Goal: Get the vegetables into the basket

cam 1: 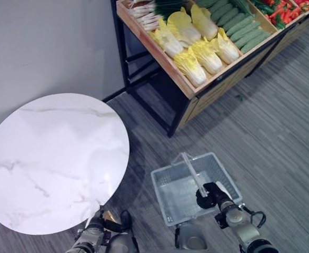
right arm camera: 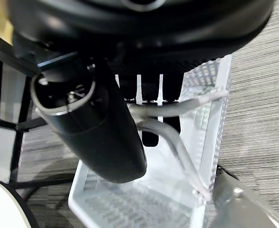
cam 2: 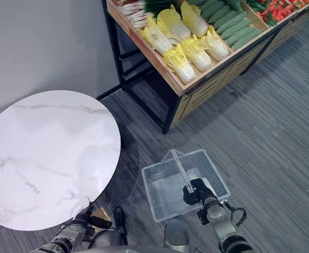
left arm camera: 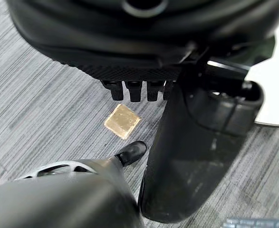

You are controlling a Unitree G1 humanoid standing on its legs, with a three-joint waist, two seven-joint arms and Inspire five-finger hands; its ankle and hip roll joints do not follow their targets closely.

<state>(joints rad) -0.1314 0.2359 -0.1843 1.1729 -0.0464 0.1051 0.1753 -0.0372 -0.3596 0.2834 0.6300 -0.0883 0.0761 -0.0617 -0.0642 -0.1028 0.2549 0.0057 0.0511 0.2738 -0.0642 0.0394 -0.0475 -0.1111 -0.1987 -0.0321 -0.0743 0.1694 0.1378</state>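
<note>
**Basket in hand, vegetables still on the stand**

My right hand [cam 1: 211,196] is curled round the handle [cam 1: 192,173] of the grey basket [cam 1: 167,197], fingers and thumb wrapped about the pale bars, as my right wrist view shows from close up. The basket hangs low over the striped grey floor [cam 1: 280,132] and has nothing in it. Beyond the basket, well apart from it, stands the wooden stand [cam 1: 217,87] on its black frame, and the vegetables are all there: cabbages [cam 1: 196,47] nearest the basket, cucumbers [cam 1: 241,23] beside them, red peppers [cam 1: 280,10] farther along, and spring onions [cam 1: 151,10] at the far corner. The round white marble table [cam 1: 54,158] sits beside the basket, on my left. My left hand [left arm camera: 144,88] hangs by the table's near edge, over the floor, fingers spread and holding nothing.
</note>
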